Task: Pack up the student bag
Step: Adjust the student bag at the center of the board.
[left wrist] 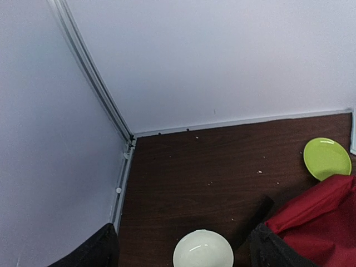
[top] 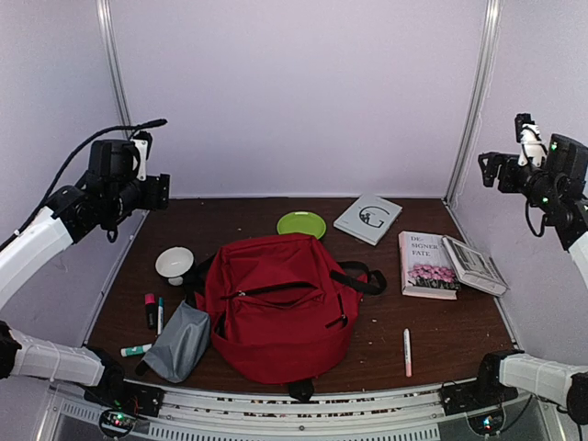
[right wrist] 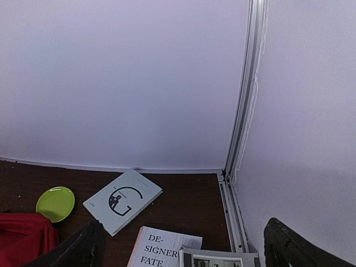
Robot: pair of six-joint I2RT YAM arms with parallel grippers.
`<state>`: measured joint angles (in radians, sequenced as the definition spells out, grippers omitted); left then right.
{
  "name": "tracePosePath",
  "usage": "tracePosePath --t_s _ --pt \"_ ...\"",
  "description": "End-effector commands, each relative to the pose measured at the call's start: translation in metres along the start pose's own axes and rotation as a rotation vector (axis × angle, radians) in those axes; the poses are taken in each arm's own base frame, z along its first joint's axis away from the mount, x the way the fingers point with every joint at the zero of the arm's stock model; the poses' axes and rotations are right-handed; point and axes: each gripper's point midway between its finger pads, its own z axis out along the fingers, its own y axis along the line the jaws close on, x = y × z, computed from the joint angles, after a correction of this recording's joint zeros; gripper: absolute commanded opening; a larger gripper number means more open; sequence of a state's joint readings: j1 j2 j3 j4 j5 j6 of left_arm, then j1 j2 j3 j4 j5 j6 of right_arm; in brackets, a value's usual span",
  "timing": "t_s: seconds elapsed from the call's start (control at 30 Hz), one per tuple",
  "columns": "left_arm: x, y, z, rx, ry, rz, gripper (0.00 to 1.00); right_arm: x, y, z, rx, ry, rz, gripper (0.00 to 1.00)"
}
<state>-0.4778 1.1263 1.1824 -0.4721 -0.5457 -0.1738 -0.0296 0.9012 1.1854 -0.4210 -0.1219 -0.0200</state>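
Note:
The student bag point(top: 276, 308), a large red backpack with black straps, lies flat in the middle of the table; its red corner point(left wrist: 328, 217) shows in the left wrist view and another edge point(right wrist: 22, 236) in the right wrist view. My left gripper point(top: 158, 191) hangs high at the far left, well above the table, open and empty; between its fingertips point(left wrist: 183, 253) the view looks down on a white bowl point(left wrist: 203, 250). High at the far right, my right gripper point(top: 489, 171) is also open and empty point(right wrist: 186, 250).
A white bowl point(top: 175, 263), markers point(top: 150, 310) and a grey pouch point(top: 179, 342) lie left of the bag. A green plate point(top: 301, 223) and grey book point(top: 367, 218) sit behind it. A "Designer Fate" book point(top: 427, 265), a magazine point(top: 473, 265) and a pen point(top: 407, 352) lie to the right.

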Motion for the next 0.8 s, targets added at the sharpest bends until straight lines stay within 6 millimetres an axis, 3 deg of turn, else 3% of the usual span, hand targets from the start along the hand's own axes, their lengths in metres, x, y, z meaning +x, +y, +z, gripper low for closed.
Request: tracePosePath --t_s 0.0,0.13,0.3,0.6,0.77 --pt "0.018 -0.040 0.010 0.183 0.004 0.068 0.81 0.024 0.001 0.007 0.003 0.018 -0.021 1.00" --pt "0.050 -0.081 0.015 0.361 0.056 0.140 0.70 0.064 0.024 0.015 -0.129 0.120 -0.094 0.99" --pt "0.080 -0.137 0.006 0.566 0.102 0.236 0.65 0.101 0.064 0.015 -0.351 0.204 -0.153 0.90" --pt "0.129 -0.246 -0.056 0.919 0.134 0.475 0.53 0.157 0.163 -0.008 -0.787 0.320 -0.385 0.69" --pt "0.168 -0.289 -0.093 1.054 0.158 0.597 0.46 0.199 0.225 -0.042 -1.057 0.378 -0.482 0.60"
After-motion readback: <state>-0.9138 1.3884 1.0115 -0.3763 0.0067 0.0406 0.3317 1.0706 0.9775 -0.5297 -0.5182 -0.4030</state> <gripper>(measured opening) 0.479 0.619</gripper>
